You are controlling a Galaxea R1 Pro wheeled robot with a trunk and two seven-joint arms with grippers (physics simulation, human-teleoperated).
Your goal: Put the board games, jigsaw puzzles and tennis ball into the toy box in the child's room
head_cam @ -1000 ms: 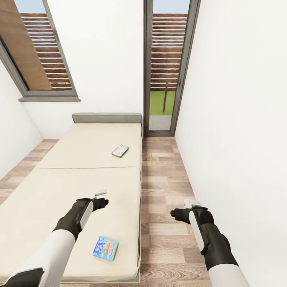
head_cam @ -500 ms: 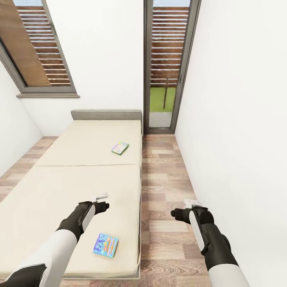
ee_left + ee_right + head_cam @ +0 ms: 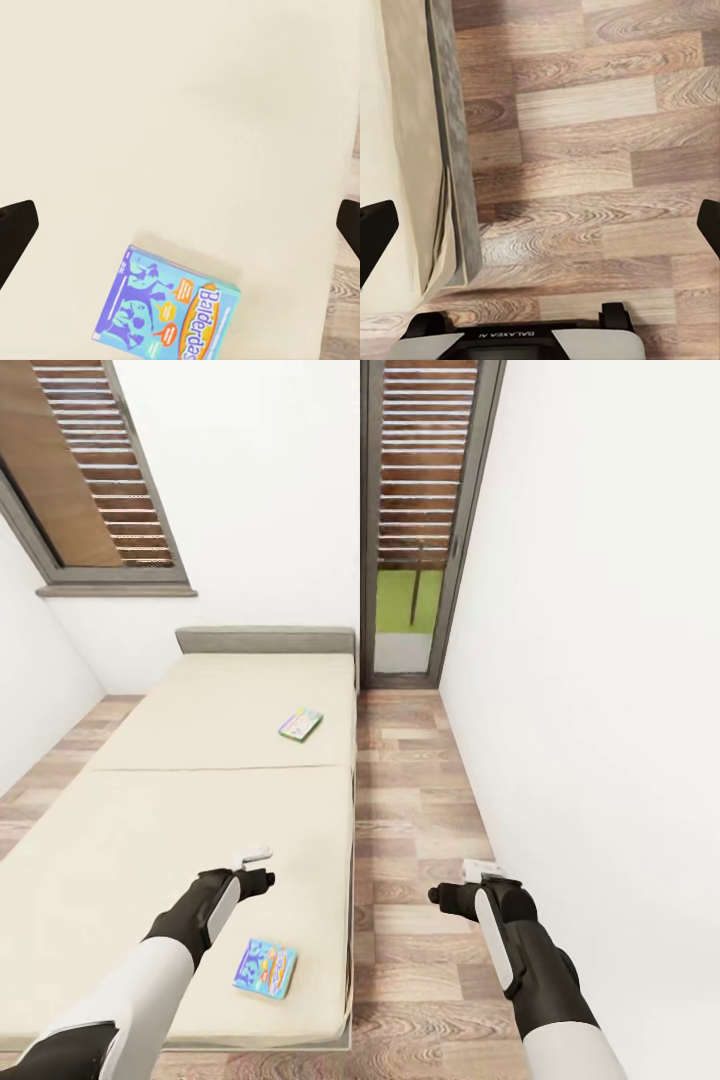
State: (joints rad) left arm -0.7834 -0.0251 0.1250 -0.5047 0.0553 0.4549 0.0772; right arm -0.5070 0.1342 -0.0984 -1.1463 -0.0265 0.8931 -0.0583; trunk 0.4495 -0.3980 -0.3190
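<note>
Blue board game (image 3: 265, 968), cover reading "Balderdash" (image 3: 196, 325), lies flat near the foot corner of the bed (image 3: 150, 830); the second board game (image 3: 300, 724) lies farther up the mattress. Your left claw (image 3: 256, 868) hangs above the bed, fingers spread, empty. Your right claw (image 3: 462, 884) is over the plank floor (image 3: 410, 830), apart, empty. Against the earlier frames, the view has tilted down and the left claw sits lower.

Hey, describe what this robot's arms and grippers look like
Both arms are white on the upper segments, with black forearms bearing a long white panel. The left gripper and right gripper are black, each topped by a small white block. Black fingertips frame the wrist views.
</note>
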